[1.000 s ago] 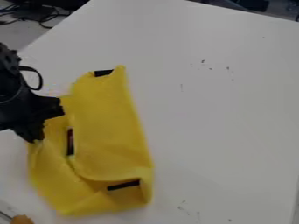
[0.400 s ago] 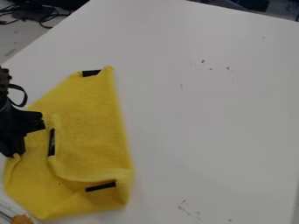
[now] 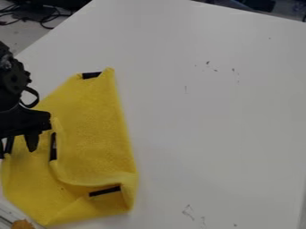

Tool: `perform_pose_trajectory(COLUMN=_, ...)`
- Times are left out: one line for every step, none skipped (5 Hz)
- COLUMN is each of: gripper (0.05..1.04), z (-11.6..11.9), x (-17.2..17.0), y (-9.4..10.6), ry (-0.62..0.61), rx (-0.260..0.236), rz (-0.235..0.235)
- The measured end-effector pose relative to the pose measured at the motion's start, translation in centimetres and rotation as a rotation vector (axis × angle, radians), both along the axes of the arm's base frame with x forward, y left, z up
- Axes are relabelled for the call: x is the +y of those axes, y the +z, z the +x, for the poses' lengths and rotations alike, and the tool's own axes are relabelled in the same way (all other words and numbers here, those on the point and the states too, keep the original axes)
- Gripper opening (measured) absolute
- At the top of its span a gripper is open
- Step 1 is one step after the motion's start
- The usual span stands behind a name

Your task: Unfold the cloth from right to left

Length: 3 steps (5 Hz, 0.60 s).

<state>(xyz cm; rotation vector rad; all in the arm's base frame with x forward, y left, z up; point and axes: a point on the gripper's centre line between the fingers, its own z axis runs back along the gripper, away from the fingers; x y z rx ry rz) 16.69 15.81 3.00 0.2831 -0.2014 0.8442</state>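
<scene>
"Farther toward the view's left edge lies our yellow cloth (image 3: 92, 129) than in the first frame, and the gripper's fingers, lately together at its left margin, now stand apart. Where does that leave us?"

"With the cloth on the lower left of the white table (image 3: 209, 112), only partly spread, we'd judge. We see a curved flap (image 3: 90, 174) lying over its middle, a bulge at the lower right, and three black strips: one by the top corner (image 3: 91, 75), one upright near the flap's left side (image 3: 53, 146), one slanting lower down (image 3: 104, 191)."

"And our gripper (image 3: 18, 152)?"

"Over the cloth's left side, its two fingers spread. We can't tell whether either tip touches fabric. If we're letting go, let's lift straight up first, so that neither tip hooks the margin and drags the flap back."

"Then we take the flap's free edge?"

"Yes, shallowly, one layer only, and we draw it left, low and slow. Pinch too deep and the whole cloth slides. Let's also mind the orange-brown object (image 3: 23, 224) beside the bottom left corner; farther off, the dark cables (image 3: 44, 15) are well clear of our path."
</scene>
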Motion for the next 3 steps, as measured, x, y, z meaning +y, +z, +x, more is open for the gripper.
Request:
perform_pose_trajectory(gripper=1.007, z=-0.1, x=0.6, y=1.4, ry=0.005, rx=-0.012, rz=0.058)
perform_pose_trajectory(gripper=1.006, z=0.0, x=2.0, y=2.2, ry=0.005, rx=-0.022, rz=0.086)
perform_pose_trajectory(gripper=1.000, z=0.6, x=2.6, y=2.8, ry=-0.090, rx=-0.033, rz=0.045)
